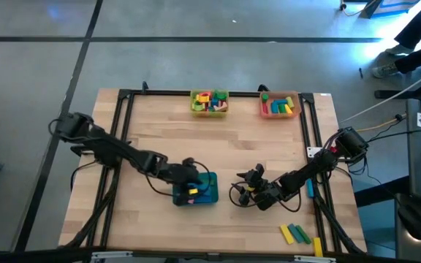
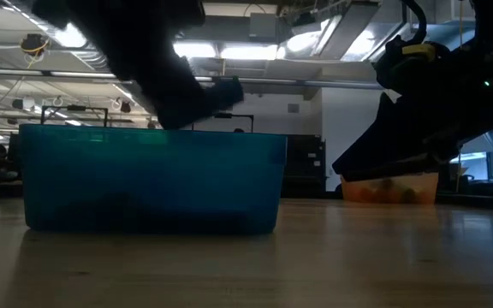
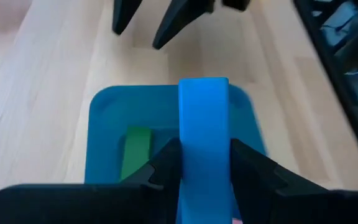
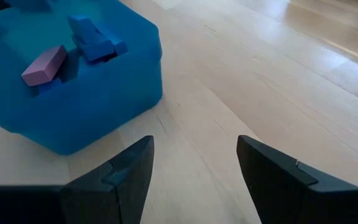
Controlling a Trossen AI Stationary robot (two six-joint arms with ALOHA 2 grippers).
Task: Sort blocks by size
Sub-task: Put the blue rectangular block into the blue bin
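Note:
My left gripper [image 1: 194, 183] hangs over the teal tray [image 1: 209, 196], shut on a long blue block [image 3: 204, 118]. The block sticks out forward past the fingers, above the tray's inside. In the tray lie a green bar [image 3: 136, 151], a pink block [image 4: 43, 65] and some blue blocks. My right gripper [image 4: 194, 149] stands open just right of the tray, low over the bare wood, with nothing between its fingers. The low view shows the tray's near wall [image 2: 152, 180] with my left gripper [image 2: 199, 98] above its rim. My left gripper pinches the blue block's two long sides [image 3: 188, 134] between its two fingers [image 3: 166, 155]. The block lies along the fingers, its free end [image 3: 204, 87] pointing ahead. The fingers come slanting down from the table's left. The block is lifted clear, above the tray.
A yellow tray [image 1: 209, 102] and an orange tray [image 1: 280, 104], both with blocks, stand at the far edge. Loose yellow and green bars [image 1: 295, 234] lie near the front right; a blue bar [image 1: 310, 188] lies beside the right arm. Bare wood spreads across the middle.

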